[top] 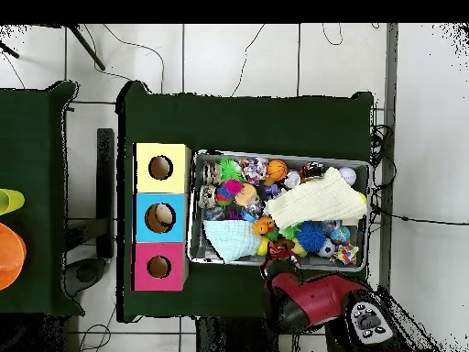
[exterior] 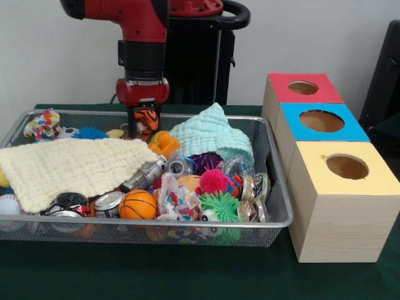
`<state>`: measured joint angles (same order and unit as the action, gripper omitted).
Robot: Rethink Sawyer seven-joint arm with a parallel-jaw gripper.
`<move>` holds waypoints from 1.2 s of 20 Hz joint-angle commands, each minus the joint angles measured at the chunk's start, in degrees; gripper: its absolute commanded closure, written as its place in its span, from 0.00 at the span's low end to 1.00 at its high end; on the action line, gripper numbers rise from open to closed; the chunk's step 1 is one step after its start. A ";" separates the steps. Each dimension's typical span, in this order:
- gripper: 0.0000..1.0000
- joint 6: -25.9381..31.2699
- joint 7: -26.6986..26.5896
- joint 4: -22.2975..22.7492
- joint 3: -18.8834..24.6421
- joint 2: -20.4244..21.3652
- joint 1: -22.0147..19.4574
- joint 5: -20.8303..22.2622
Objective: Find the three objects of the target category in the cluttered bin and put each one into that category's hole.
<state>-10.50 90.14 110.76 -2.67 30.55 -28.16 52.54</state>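
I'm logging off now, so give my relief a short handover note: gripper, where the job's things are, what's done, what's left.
Gripper: at the wire bin's far edge, open around an orange tiger-striped toy.
Boxes beside the bin: red-topped, blue-topped, yellow-topped.
Overhead, something pale shows in the blue hole; the other two look dark.
Bin is full: cream cloth, mint cloth, mini basketball, spiky balls, cans.
Left: drop the held toy in its hole and keep searching.

The worktop (exterior: 156, 275) is dark green. Beside the silver wire bin (exterior: 275, 187) stand three wooden boxes with red (exterior: 304, 88), blue (exterior: 322, 121) and yellow (exterior: 347, 167) tops. Inside lie a pale yellow cloth (exterior: 69, 167), a mint cloth (exterior: 209, 134) and an orange basketball (exterior: 137, 204).
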 commanded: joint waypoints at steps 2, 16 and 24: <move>1.00 2.51 3.49 -2.95 -0.34 -5.94 0.90 3.43; 1.00 4.01 2.68 -2.69 1.71 -5.41 -1.53 4.82; 1.00 19.72 -5.16 15.06 18.74 16.22 -13.92 -1.66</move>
<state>-5.56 90.14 115.36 4.06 35.77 -36.36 53.28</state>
